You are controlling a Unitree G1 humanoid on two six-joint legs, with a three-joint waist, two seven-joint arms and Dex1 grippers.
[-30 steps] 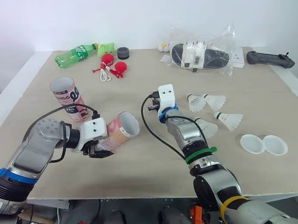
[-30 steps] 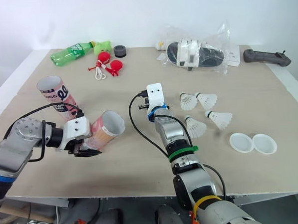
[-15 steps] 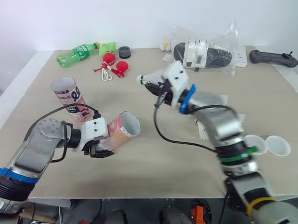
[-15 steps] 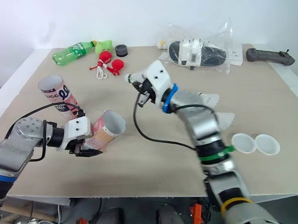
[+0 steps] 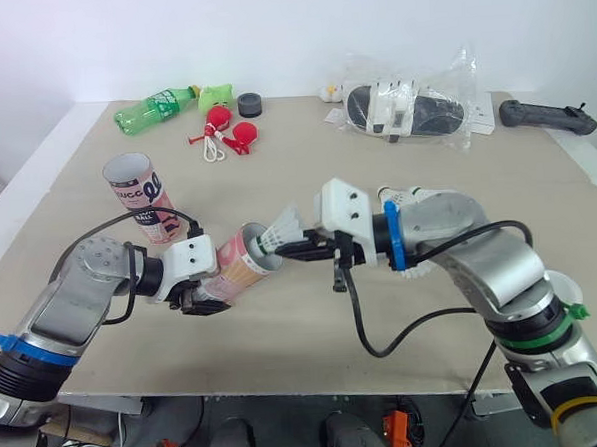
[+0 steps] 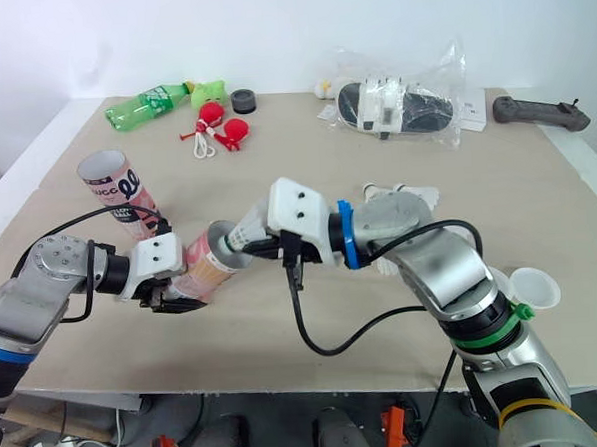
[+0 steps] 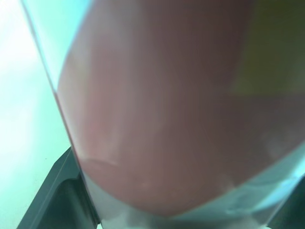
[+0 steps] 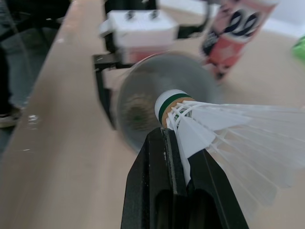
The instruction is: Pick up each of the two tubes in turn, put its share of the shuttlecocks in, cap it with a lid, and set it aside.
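Now | right gripper [image 8: 167, 139] pinches shuttlecock [image 5: 282, 228] at tube [image 5: 239, 267] mouth | left gripper [image 5: 204, 294] apparently clamps tube

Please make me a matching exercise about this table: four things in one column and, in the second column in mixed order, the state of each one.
Things:
1. nearer tube
2. farther tube
3. green bottle
4. shuttlecock nearest the tubes

States:
A. lies on its side on the table
B. pinched in the right gripper, at a tube's mouth
C. stands upright on the table
D. tilted, clamped in the left gripper

Pairs: 1-D, 2-C, 3-A, 4-B.
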